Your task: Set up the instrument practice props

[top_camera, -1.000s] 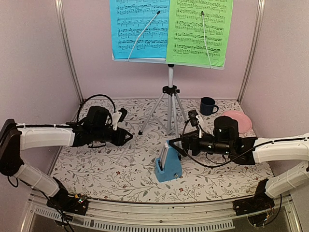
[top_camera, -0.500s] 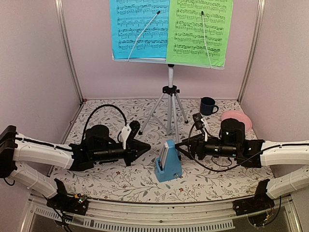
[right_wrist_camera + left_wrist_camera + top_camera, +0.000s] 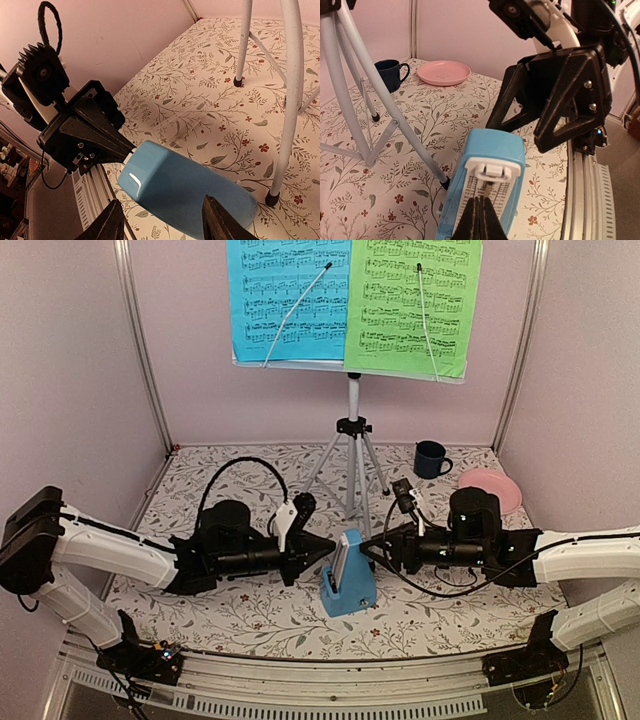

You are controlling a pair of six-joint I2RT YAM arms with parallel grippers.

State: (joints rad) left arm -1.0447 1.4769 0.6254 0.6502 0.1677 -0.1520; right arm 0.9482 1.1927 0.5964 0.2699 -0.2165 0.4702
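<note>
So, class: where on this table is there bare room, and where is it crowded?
Free: back left, between the wall and tripod; front right, near the edge. Crowded: the middle, left gripper and right gripper at the metronome; back right, mug and plate.

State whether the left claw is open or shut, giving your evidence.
Shut. The left wrist view shows the left claw with fingers pressed together, no gap, at the front face of the metronome.
</note>
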